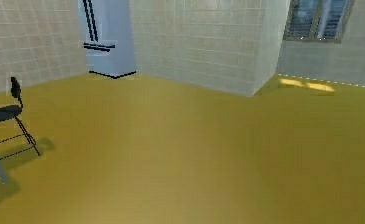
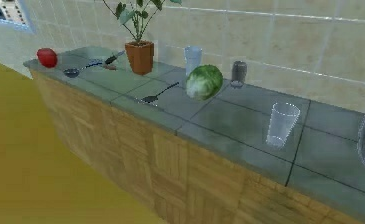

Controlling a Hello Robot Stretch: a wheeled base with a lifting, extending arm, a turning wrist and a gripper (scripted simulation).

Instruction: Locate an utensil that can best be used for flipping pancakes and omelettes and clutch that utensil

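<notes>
Two dark long-handled utensils lie on a grey-green countertop (image 2: 240, 125) in the arm side view. One utensil (image 2: 94, 66) rests left of a potted plant, with a round dark end toward the left. The other utensil (image 2: 158, 95) lies near the counter's front edge, just left of a green lettuce head (image 2: 204, 81). Their exact kinds cannot be told.
On the counter stand a red round fruit (image 2: 47, 57), a potted plant (image 2: 140, 50), a pale cup (image 2: 193, 58), a small shaker (image 2: 238, 72) and a clear glass (image 2: 282, 123). Ahead are yellow floor, a white fridge (image 1: 110, 40), a dark chair (image 1: 10, 125) and a window (image 1: 320, 18).
</notes>
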